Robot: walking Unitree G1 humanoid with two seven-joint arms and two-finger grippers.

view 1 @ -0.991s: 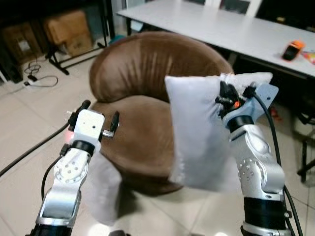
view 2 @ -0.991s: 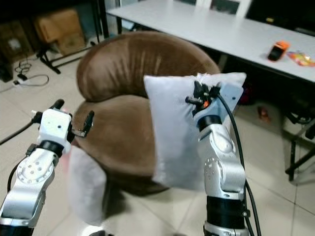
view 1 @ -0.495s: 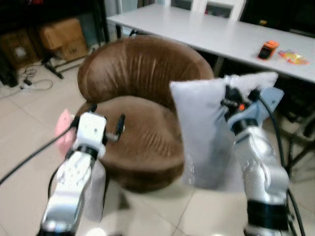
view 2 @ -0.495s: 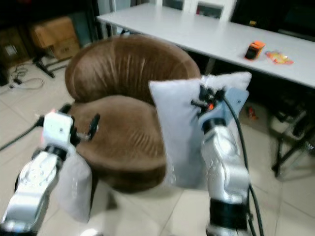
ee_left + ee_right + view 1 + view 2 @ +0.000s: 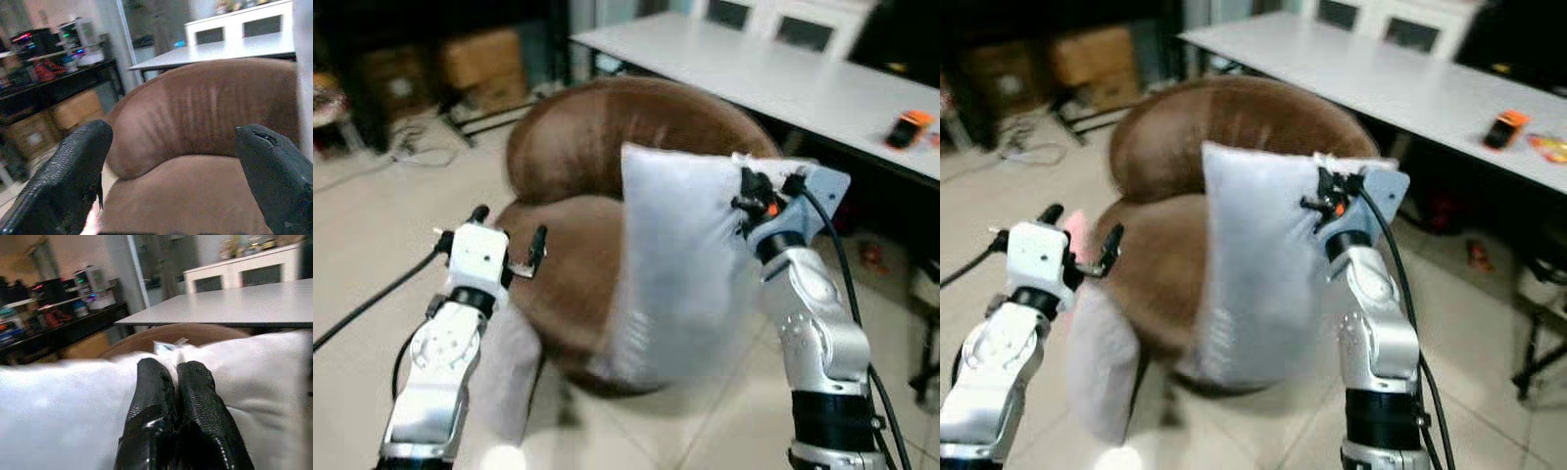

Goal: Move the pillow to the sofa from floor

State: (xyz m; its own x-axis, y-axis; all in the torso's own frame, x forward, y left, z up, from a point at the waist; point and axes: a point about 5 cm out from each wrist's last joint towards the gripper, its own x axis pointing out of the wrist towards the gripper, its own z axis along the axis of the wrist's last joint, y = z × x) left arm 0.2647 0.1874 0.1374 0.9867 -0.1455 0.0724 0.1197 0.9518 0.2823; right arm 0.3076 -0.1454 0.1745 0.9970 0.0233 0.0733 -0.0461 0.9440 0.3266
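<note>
The pillow (image 5: pixel 677 264) is held aloft before the brown sofa (image 5: pixel 578 157), pinched at its top edge by the right gripper (image 5: pixel 172 377) — the left gripper (image 5: pixel 507 245) is spread wide, nothing between its fingers.

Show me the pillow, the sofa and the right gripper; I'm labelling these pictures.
pillow (image 5: pixel 680 264), left eye view, middle of its white front.
sofa (image 5: pixel 607 132), left eye view, brown backrest.
right gripper (image 5: pixel 177 377), right wrist view, between the fingertips pinching the pillow's edge.

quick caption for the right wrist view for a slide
Right gripper pinches the white pillow by its top edge, with the brown sofa and white table beyond.
</note>
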